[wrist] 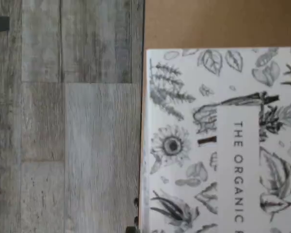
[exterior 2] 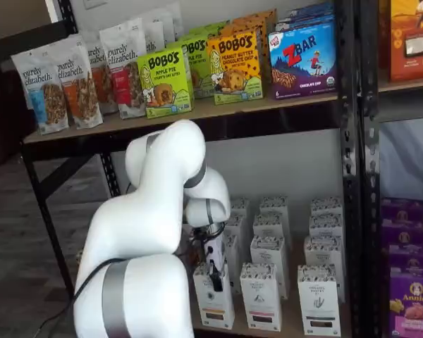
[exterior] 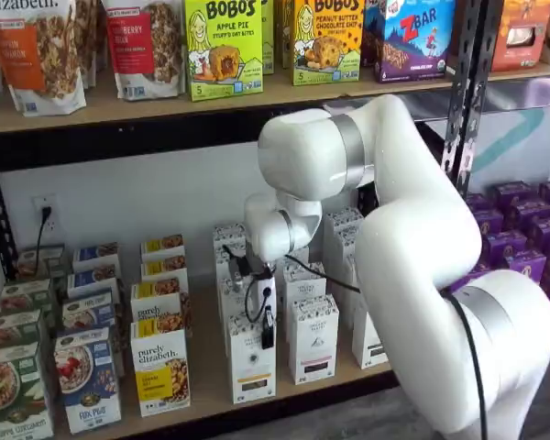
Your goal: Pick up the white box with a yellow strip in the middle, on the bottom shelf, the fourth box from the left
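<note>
Both shelf views show the gripper (exterior: 268,332) low and left of centre, its black fingers down against the front top of the white box (exterior: 252,362) at the bottom shelf's (exterior: 202,390) front edge. Whether they clamp it I cannot tell. Close up, the wrist view shows the box's leaf-patterned face (wrist: 218,141) beside grey floorboards (wrist: 63,121).

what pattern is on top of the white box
Grey-black sketched leaves and flowers on white, clearest in the wrist view on the white box.
</note>
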Available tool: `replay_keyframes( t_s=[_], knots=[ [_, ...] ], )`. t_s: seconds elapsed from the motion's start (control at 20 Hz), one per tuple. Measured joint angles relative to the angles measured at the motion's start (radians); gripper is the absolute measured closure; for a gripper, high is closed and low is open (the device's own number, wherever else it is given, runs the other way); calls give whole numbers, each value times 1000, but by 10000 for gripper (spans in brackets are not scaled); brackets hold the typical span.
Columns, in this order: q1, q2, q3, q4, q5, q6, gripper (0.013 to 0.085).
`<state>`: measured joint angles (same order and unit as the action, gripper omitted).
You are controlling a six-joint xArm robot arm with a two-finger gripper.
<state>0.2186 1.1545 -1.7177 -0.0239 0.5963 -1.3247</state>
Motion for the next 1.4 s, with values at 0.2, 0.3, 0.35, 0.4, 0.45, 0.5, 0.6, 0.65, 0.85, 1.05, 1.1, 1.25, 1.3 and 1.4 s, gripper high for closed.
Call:
replay_keyframes(
  t_s=[0.2, 0.3, 0.35, 0.4, 0.45, 0.5, 0.6, 0.65, 0.85, 1.05, 1.1, 1.25, 1.3, 1.4],
  knots=[
    [-1, -2, 3, -1, -3, 0, 290],
    [-1, -3, 3, -4, -3, 2, 290],
    [-1, -3, 2, -3, 0, 2, 290],
    [-1, -3, 1, -2, 3, 1, 290],
    [0, -3, -1, 0, 8, 0, 290],
    [0, -3, -2, 1, 11, -1, 330],
    [1, -5, 1, 1, 13, 0, 410],
    [1, -6, 3, -1, 13, 2, 410],
    [2, -12, 11, -11, 19, 12, 450],
    [5, -29, 36, -25, 15, 26, 450],
    [6, -32, 40, -28, 14, 30, 450],
    [10, -53, 74, -45, 3, 49, 450],
    [11, -62, 91, -52, -7, 56, 450],
    [14, -81, 122, -58, -22, 64, 490]
  ],
)
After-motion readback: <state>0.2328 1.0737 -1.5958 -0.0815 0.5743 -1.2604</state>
